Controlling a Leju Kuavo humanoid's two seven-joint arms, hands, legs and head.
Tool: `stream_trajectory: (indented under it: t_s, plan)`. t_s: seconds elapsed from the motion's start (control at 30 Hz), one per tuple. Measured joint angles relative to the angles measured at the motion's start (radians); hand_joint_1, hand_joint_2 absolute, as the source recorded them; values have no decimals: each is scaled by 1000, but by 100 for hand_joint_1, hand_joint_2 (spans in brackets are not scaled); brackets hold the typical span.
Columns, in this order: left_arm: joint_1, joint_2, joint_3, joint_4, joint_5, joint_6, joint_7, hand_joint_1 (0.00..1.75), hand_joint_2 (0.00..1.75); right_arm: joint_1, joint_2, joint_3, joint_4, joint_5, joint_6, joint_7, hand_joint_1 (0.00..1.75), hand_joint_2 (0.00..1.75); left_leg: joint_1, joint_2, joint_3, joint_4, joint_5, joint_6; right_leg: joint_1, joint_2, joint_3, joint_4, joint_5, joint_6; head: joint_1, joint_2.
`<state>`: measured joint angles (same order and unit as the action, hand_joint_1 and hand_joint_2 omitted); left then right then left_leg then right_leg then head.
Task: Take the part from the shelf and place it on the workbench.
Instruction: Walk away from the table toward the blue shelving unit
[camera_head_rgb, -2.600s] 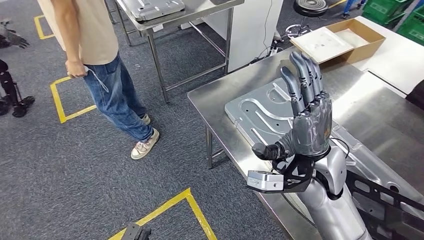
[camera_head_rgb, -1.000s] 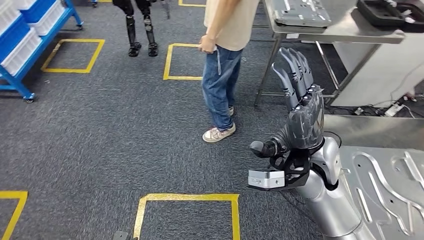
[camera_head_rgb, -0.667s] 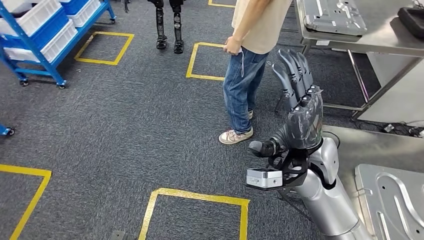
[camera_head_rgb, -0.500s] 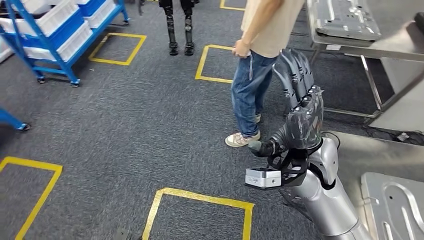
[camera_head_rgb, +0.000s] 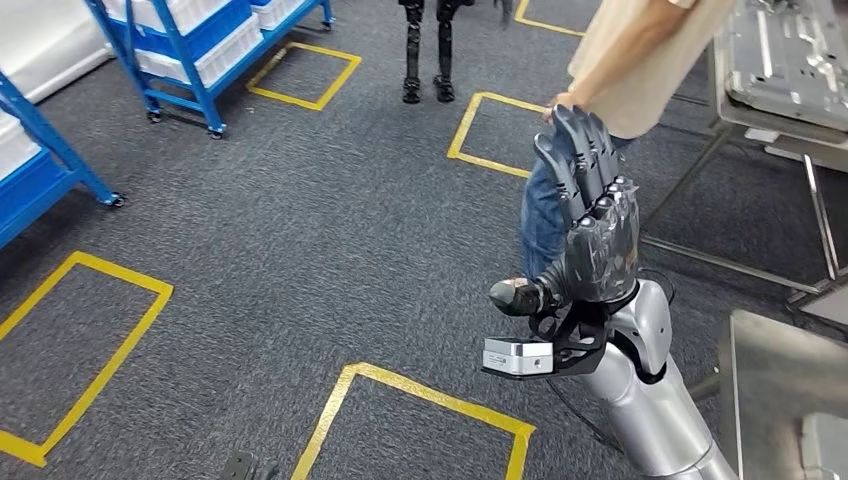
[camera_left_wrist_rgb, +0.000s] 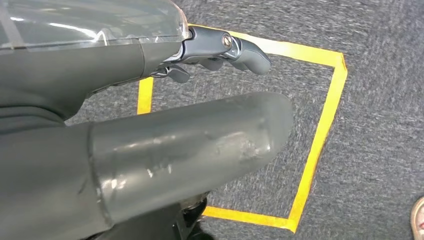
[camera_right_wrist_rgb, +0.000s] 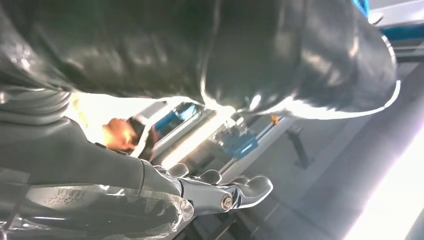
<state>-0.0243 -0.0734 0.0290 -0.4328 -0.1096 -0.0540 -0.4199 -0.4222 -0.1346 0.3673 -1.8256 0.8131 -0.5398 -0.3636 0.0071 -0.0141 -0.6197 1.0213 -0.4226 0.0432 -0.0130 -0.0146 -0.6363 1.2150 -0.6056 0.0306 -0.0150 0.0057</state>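
Observation:
My right hand (camera_head_rgb: 592, 228) is raised in front of me in the head view, fingers straight up and spread, thumb out to the side, holding nothing. The right wrist view has that hand (camera_right_wrist_rgb: 125, 200) blurred, with bare fingers (camera_right_wrist_rgb: 240, 191). My left hand (camera_left_wrist_rgb: 150, 135) hangs over grey carpet and a yellow tape square (camera_left_wrist_rgb: 320, 135), thumb and fingers apart and empty. A blue shelf rack (camera_head_rgb: 195, 45) with white bins stands at the far left. A corner of the steel workbench (camera_head_rgb: 775, 375) lies at the lower right.
A person (camera_head_rgb: 640, 70) in a beige shirt and jeans stands just beyond my right hand. Behind them a steel table (camera_head_rgb: 800, 150) carries a grey metal plate (camera_head_rgb: 785, 50). Another blue frame (camera_head_rgb: 45, 165) is at the left edge. Another robot's dark legs (camera_head_rgb: 425, 50) stand at the top. Yellow tape squares mark the carpet.
The camera has turned left: the workbench and its metal plate slid off to the right and the blue shelves came into view. My right hand keeps the same raised pose.

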Motion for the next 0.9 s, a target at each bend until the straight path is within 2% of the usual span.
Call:
stream_trajectory:
  t_s: [0.03, 0.07, 0.1, 0.13, 0.2, 0.23, 0.27, 0.33, 0.37, 0.4, 0.47, 0.53, 0.57, 0.6, 0.63, 0.67, 0.73, 0.77, 0.83, 0.87, 0.9]
  plan:
    - [0, -1, 0, 6, 0, -1, 0, 0, 0, 4, -1, 0, 2, 0, 0, 1, 0, 0, -2, -13, 0, 0, 1, 1, 1, 8, -31, 55, -15, -2, 0, 0]
    - [1, -2, 0, 12, 1, -2, 0, 0, 0, 7, -2, 0, 5, 0, 0, 2, 0, 0, -5, -26, 0, 0, 1, 2, 1, 12, -49, 79, -10, -5, 0, 0]
    - [2, -2, 0, 18, 1, -2, 0, 0, 0, 9, -3, 0, 8, 1, 0, 3, 0, 0, -7, -39, 1, 0, 1, 3, 2, 15, -47, 63, 16, -10, 0, 0]
    - [3, -2, 0, 22, 2, -2, 0, 0, 0, 10, -4, 0, 9, 1, 0, 4, 0, 0, -8, -52, 3, 0, 1, 3, 4, 23, -27, 11, 55, -17, 0, 0]
    - [3, -5, 1, 29, 3, -2, -1, 0, 0, 9, -4, 0, 12, 1, 0, 4, 0, 0, -9, -76, 2, 2, 2, 1, 7, 73, 27, -118, 121, -34, 0, 0]
    - [1, -7, 1, 32, 3, -2, -1, 0, 0, 9, -4, 0, 12, 1, 0, 5, 0, 0, -6, -87, -2, 3, 4, -2, 8, 95, 44, -162, 136, -40, 0, 0]
    - [1, -9, 1, 34, 4, -2, -1, 0, 0, 9, -4, -1, 13, 1, 0, 5, 0, 0, -3, -98, -7, 3, 7, -7, 10, 109, 52, -183, 138, -44, 1, 0]
    - [3, -10, 2, 38, 4, -2, -2, 0, 0, 8, -4, -1, 14, 2, 0, 5, 0, 0, 3, -121, -13, 1, 12, -20, 11, 93, 59, -198, 139, -45, 2, 0]
    - [5, -11, 2, 40, 4, -2, -2, 0, 0, 8, -4, 0, 14, 2, 0, 5, 0, 0, 2, -114, -17, 6, 9, -25, 10, 79, 65, -207, 142, -46, 2, 0]
    - [7, -11, 2, 41, 4, -2, -2, 0, 0, 7, -4, 0, 14, 2, 0, 5, 0, 0, -1, -94, -25, 24, -4, -30, 7, 64, 72, -217, 146, -48, 2, 0]
    - [4, -11, 2, 44, 4, 0, -2, 0, 0, 7, -4, 0, 15, 2, 0, 7, 0, 0, -2, -34, -70, 120, -59, -37, 6, 31, 82, -228, 150, -49, 1, 0]
    - [0, -11, 4, 46, 5, 2, -2, 0, 0, 9, -4, 0, 18, 2, 0, 10, 0, 0, 3, -4, -128, 238, -110, -47, 7, 0, 81, -226, 147, -51, 1, 0]
    - [0, -11, 5, 47, 6, 3, -2, 0, 0, 11, -4, 0, 20, 2, -1, 11, 0, 0, 6, 2, -140, 265, -114, -52, 7, -15, 80, -223, 146, -50, 1, 0]
    - [2, -11, 6, 47, 7, 4, -2, 0, 0, 12, -4, 0, 22, 2, -1, 11, 0, 0, 9, 8, -131, 253, -99, -55, 7, -30, 80, -221, 143, -49, 1, 0]
    - [3, -10, 6, 48, 9, 5, -2, 0, 0, 12, -4, 0, 24, 2, -2, 11, 0, 0, 11, 17, -102, 202, -71, -57, 6, -43, 79, -217, 140, -47, 1, 0]
    - [3, -10, 7, 48, 10, 6, -2, 0, 0, 12, -4, 0, 25, 2, -3, 11, 0, 0, 12, 35, -62, 132, -43, -58, 6, -55, 80, -213, 137, -43, 1, 0]
    - [1, -9, 8, 49, 12, 7, -3, 0, 0, 12, -4, 0, 25, 2, -5, 11, 0, 0, 7, 62, -3, 26, -12, -48, 10, -74, 79, -205, 129, -33, 1, 0]
    - [0, -9, 8, 49, 13, 8, -3, 0, 0, 12, -5, 0, 26, 2, -6, 11, 0, 0, 4, 66, 5, 7, -10, -41, 12, -82, 78, -202, 127, -28, 2, 0]
    - [1, -8, 9, 49, 13, 9, -4, 0, 0, 11, -5, 0, 26, 1, -6, 12, 0, 0, 0, 47, 3, 3, -7, -26, 13, -97, 78, -202, 124, -19, 3, 0]
    - [2, -8, 11, 50, 13, 10, -4, 0, 0, 10, -5, 0, 27, 2, -6, 12, 0, 0, 1, 38, 4, -2, -3, -19, 11, -92, 78, -198, 119, -14, 3, 0]
    - [1, -8, 12, 51, 13, 11, -4, 0, 0, 10, -5, 0, 28, 2, -6, 13, 0, 0, 2, 29, 5, -6, 0, -13, 7, -75, 72, -181, 105, -9, 3, 0]
